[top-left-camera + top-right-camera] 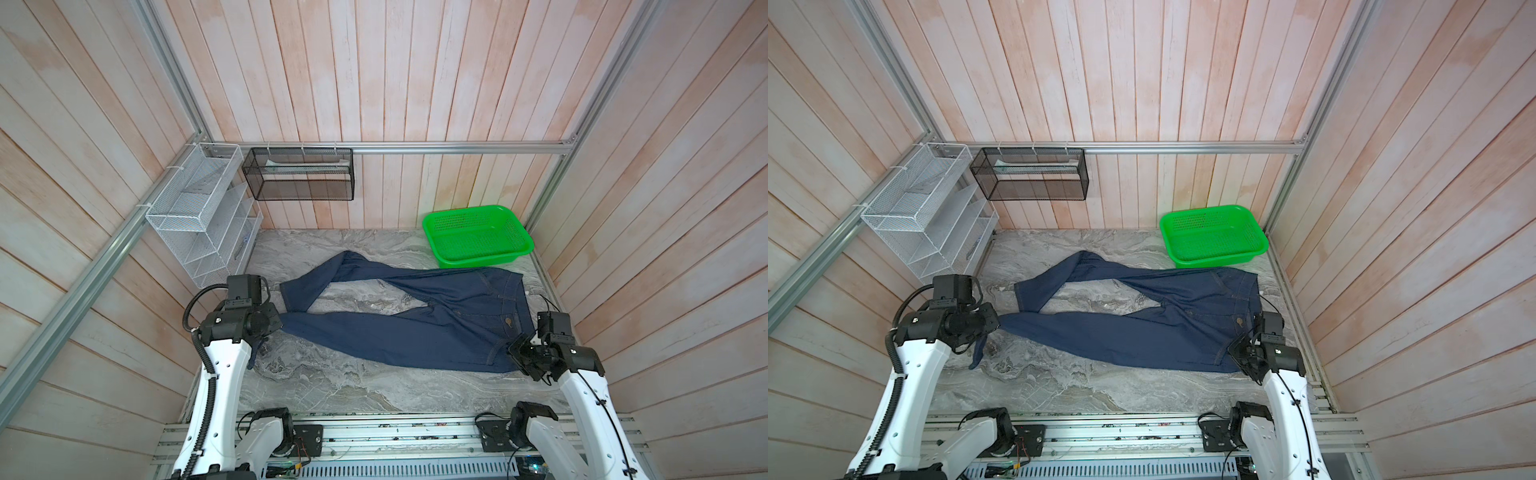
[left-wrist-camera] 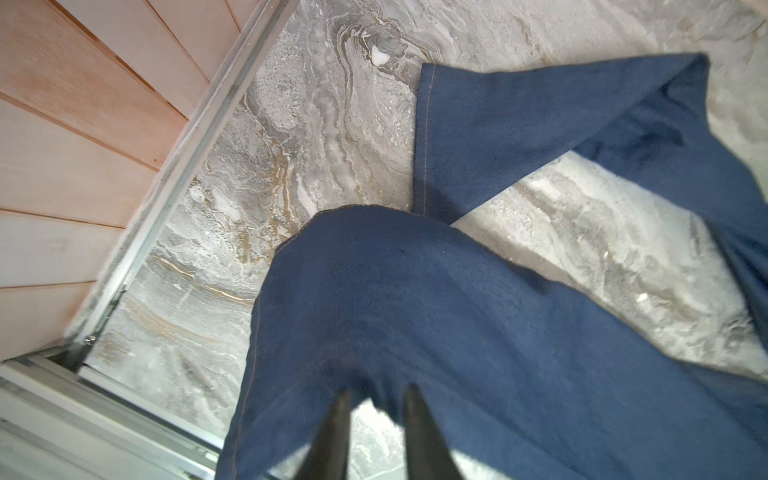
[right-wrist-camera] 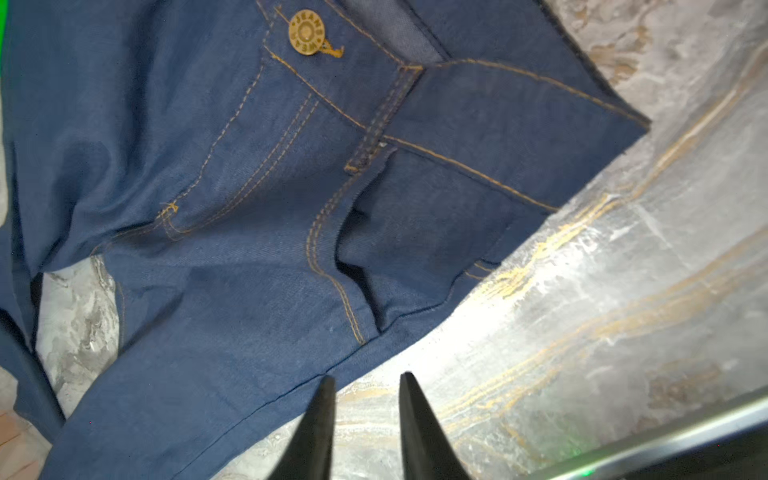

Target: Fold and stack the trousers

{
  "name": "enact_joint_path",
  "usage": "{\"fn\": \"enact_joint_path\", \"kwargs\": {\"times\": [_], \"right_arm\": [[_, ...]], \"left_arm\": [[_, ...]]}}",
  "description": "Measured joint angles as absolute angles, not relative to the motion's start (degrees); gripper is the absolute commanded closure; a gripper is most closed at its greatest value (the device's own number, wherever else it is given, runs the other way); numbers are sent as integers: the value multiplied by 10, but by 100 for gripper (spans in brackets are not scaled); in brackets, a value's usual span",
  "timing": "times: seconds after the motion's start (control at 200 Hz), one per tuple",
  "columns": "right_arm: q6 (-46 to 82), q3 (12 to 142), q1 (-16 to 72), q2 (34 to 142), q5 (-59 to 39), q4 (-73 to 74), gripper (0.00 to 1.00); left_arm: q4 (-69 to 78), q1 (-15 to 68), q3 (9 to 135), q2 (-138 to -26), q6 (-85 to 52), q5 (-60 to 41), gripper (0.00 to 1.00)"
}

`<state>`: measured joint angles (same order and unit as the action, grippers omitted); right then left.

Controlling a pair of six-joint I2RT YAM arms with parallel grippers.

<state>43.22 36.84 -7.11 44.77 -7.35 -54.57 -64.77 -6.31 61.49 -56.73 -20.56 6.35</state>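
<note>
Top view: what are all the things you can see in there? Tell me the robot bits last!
jeans: one, dark navy blue, spread across the table's middle, waist to the right
plastic basket: one, green, far right corner of the table
wire rack: one, white, on the left wall
mesh basket: one, black, on the back wall rail
table: one, grey marble
arms: two, white and black, left arm, right arm
left pincer: black, open, at a leg end
right pincer: black, open, beside the waist
</note>
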Motion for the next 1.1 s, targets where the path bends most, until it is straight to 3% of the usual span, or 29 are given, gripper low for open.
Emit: {"fn": "enact_joint_path", "kwargs": {"times": [0.175, 0.34, 0.48, 0.78, 1.1], "right_arm": [[437, 435, -70, 453, -58, -569, 59], [439, 477, -67, 510, -68, -523, 61], [439, 478, -62, 620, -77, -448, 64], [435, 446, -61, 812, -83, -270, 69], [431, 411, -86, 856, -65, -183, 69]], "left_arm": [[-673, -63, 669, -566, -206, 69, 43], [-655, -63, 696, -586, -205, 56, 52], [-596, -61, 653, -646, -210, 22, 61], [-477, -49, 525, -774, -221, -22, 62], [-413, -49, 496, -832, -221, -14, 62]]}}
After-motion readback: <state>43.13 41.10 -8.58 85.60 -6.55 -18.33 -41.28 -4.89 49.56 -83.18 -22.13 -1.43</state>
